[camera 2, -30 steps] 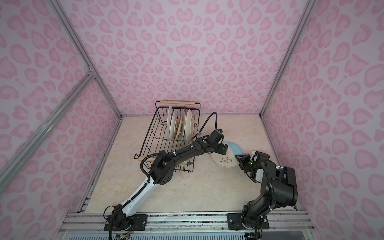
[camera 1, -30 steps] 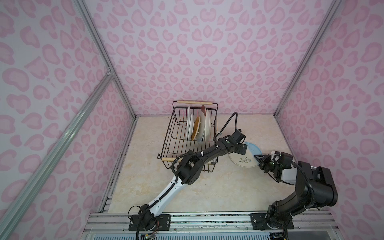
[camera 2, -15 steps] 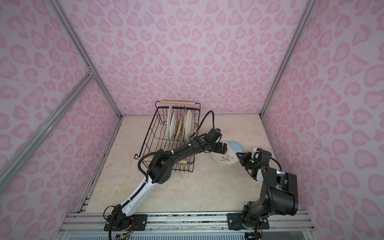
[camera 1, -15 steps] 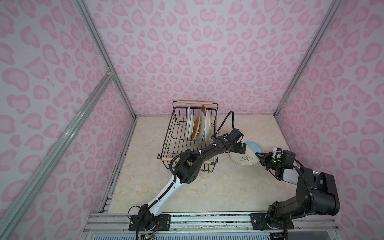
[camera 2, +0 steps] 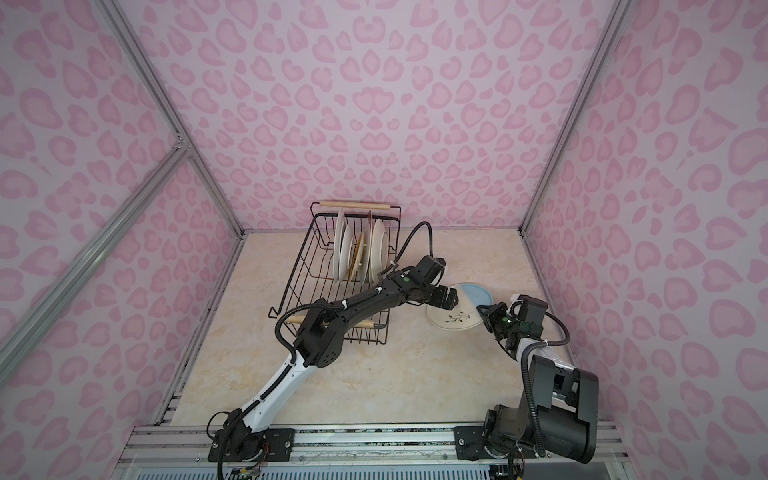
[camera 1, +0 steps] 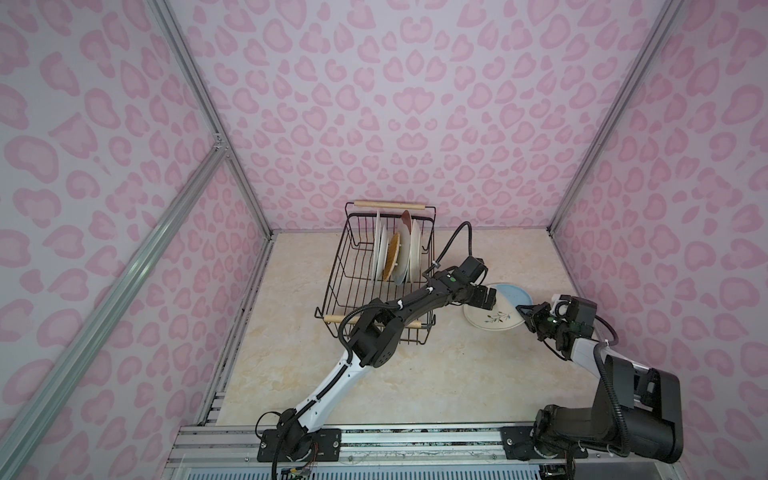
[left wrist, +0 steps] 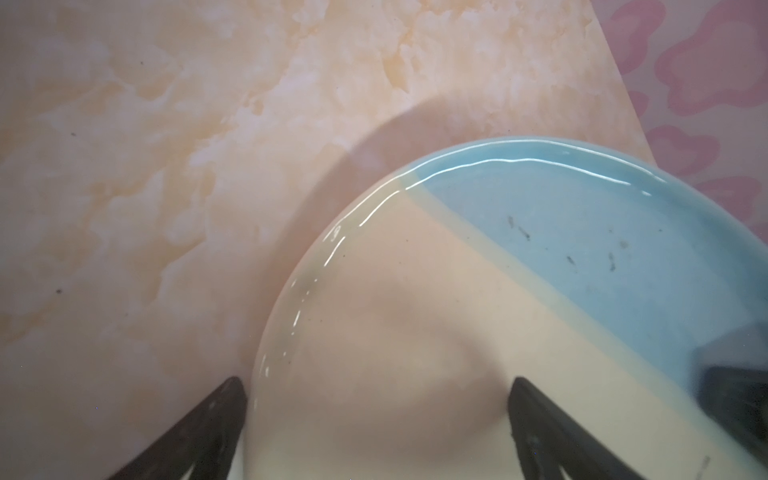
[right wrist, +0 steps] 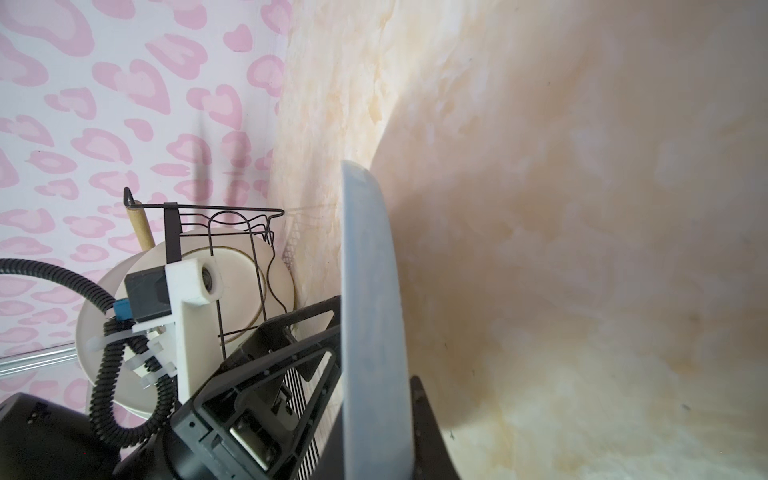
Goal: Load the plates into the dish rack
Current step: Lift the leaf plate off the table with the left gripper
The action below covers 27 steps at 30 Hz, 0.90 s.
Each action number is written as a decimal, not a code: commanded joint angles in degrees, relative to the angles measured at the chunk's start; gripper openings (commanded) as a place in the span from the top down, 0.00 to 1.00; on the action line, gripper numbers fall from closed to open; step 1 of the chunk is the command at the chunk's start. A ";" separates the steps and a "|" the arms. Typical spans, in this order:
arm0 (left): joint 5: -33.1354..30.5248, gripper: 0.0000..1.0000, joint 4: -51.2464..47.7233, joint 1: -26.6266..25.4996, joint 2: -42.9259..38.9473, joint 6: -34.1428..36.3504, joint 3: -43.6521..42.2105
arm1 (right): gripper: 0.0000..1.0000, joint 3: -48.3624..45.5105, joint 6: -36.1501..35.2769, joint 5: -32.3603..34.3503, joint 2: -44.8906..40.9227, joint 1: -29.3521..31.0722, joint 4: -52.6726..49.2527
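**Right fingers** (right wrist: 430,428): clenched on the rim of the round cream-and-blue glazed plate with a leaf sprig (camera 1: 496,319). The right wrist view shows that rim edge-on, pinched between them. Judging by the shadow on the pale marbled worktop (camera 1: 415,374), the gripped side is raised. Whether the opposite rim rests on the worktop cannot be told.

**Left fingers** (left wrist: 199,428): released, spread wide, grasping nothing. They stand at the plate's opposite rim, one finger outside the edge over bare worktop and the other above the cream half. In both top views the two sets of fingers face each other across the plate.

**Governing relation:** the rectangular black wire dish rack with pale wooden rod handles (camera 1: 388,204) lies beyond the left fingers, on the side away from the right fingers. The left arm is the nearer to it. The rack's long axis runs away from the robot's base. Several pale and orange round plates (camera 1: 411,253) stand on edge in its far half, their faces turned sideways.

**Assessment:**
- A transfer to the left fingers looks likely.
- The plate must be turned on edge, parallel to those already racked.
- The glazed rim may slip when the grip changes.
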 commanded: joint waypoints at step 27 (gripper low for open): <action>-17.51 0.03 44.56 -6.57 -47.26 29.91 -40.23 | 1.00 2.04 -0.98 -3.77 -3.36 -0.12 -1.92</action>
